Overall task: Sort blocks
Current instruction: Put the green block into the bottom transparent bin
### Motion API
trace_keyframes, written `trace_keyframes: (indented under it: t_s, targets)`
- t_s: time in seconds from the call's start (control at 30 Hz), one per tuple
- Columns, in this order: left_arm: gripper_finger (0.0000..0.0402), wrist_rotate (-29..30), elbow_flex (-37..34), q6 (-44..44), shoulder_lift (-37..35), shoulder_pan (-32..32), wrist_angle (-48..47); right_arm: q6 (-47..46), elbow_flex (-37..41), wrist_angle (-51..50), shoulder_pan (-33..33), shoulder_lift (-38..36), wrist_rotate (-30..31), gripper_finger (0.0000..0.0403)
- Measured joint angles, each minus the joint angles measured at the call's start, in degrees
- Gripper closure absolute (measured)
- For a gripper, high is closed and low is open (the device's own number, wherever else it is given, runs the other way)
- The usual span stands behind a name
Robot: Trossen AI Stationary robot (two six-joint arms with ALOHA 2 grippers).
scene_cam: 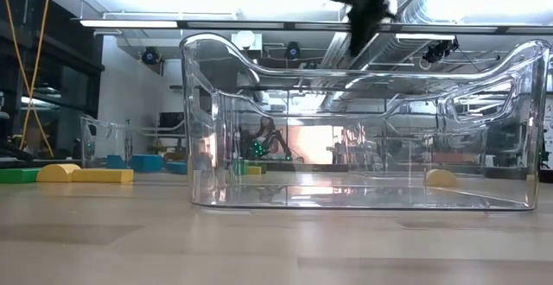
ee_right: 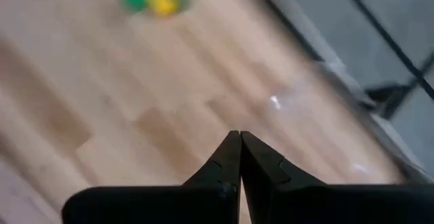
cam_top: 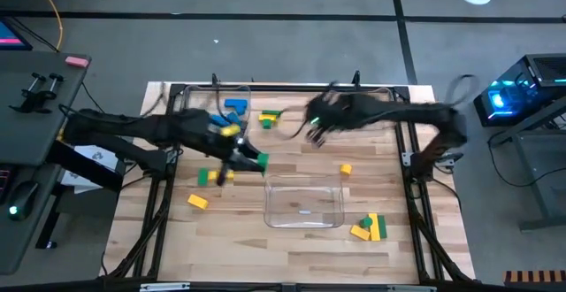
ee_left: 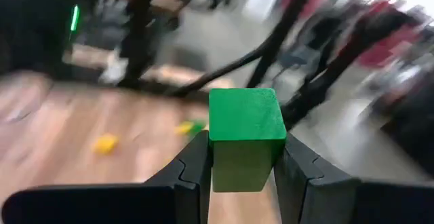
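Observation:
My left gripper (cam_top: 252, 159) is shut on a green block (ee_left: 245, 132), which also shows in the high view (cam_top: 260, 160), left of the clear tray (cam_top: 305, 205). My right gripper (cam_top: 311, 134) is shut and empty above the table's far middle; its fingertips (ee_right: 239, 141) meet. Blue blocks (cam_top: 234, 109) and a green-yellow pair (cam_top: 269, 115) lie at the far side. Green and yellow blocks (cam_top: 210, 176) lie under the left arm, a yellow one (cam_top: 197, 202) nearer. A yellow block (cam_top: 345, 169) lies right of centre, and a yellow-green group (cam_top: 370, 228) lies near right. My left gripper pinches the green block by two opposite sides (ee_left: 215, 163) between its two fingers. The block's upper end stands out past the fingertips. It is lifted clear of the table.
The clear tray (scene_cam: 363, 129) stands on the table's near middle, close before the low camera. Dark frame rails (cam_top: 265, 87) run along the table's far edge and sides. Bare wood shows near the front edge.

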State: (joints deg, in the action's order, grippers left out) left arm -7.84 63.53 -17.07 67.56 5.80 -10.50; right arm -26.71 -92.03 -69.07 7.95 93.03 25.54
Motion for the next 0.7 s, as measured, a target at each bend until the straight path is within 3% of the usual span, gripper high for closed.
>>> trace_keyframes:
  t_s: [0.1,0.2,0.37,0.53,0.7]
  targets:
    - [0.0320,-0.74,-0.01,2.06,6.77,-0.02,2.34,-4.62,-0.02,-5.33,2.21,-9.17,1.24,0.0403]
    - [0.0320,-6.02,0.01,2.72,14.99,0.42,5.24,-10.96,-0.04,-7.96,2.71,-16.94,1.22,0.0403]
    - [0.0319,-10.10,-0.07,2.81,24.89,1.69,3.72,-19.37,-0.04,-10.26,1.45,-25.31,1.41,0.0403]
    - [0.0257,-10.05,-0.05,2.07,28.75,1.90,4.28,-20.88,-0.04,-10.89,0.52,-27.60,2.91,0.0403]
    - [0.0189,-10.56,-0.05,1.18,27.48,0.78,1.83,-19.55,-0.04,-10.88,0.52,-26.39,2.85,0.0403]
